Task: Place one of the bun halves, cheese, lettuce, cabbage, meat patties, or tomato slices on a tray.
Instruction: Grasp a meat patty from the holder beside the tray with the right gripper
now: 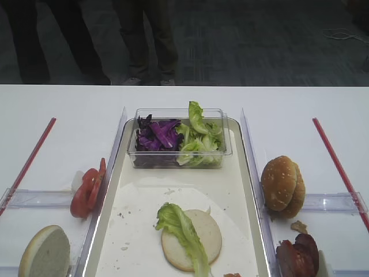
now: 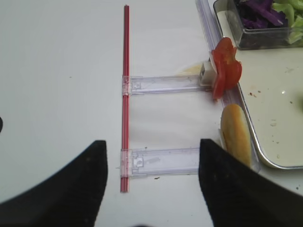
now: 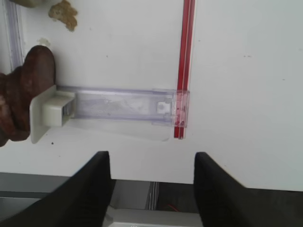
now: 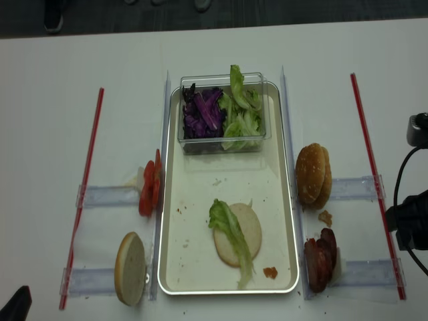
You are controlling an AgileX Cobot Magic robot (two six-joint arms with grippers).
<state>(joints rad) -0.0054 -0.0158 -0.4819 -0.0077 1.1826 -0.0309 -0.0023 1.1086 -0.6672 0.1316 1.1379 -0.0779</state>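
On the paper-lined tray (image 4: pixel 291 200) lies a pale bun half (image 4: pixel 242 235) with a lettuce leaf (image 4: pixel 226 224) draped over it. Purple cabbage (image 1: pixel 157 135) and more lettuce fill a clear tub (image 1: pixel 173 160) at the tray's far end. Tomato slices (image 2: pixel 225 68) and a bun half (image 2: pixel 236 135) stand left of the tray. Seeded bun halves (image 1: pixel 282 184) and meat patties (image 3: pixel 21 101) stand to its right. No cheese is in view. My left gripper (image 2: pixel 154 144) is open and empty over the left table. My right gripper (image 3: pixel 151 156) is open and empty at the table's right edge.
Clear side holders (image 3: pixel 118 104) (image 2: pixel 163 161) and red strips (image 3: pixel 183 71) (image 2: pixel 126 71) lie flat on both sides of the tray. A crumb (image 4: pixel 326 217) sits by the patties and an orange scrap (image 4: pixel 269 272) on the tray's near corner. People's legs (image 1: pixel 144 40) stand beyond the table.
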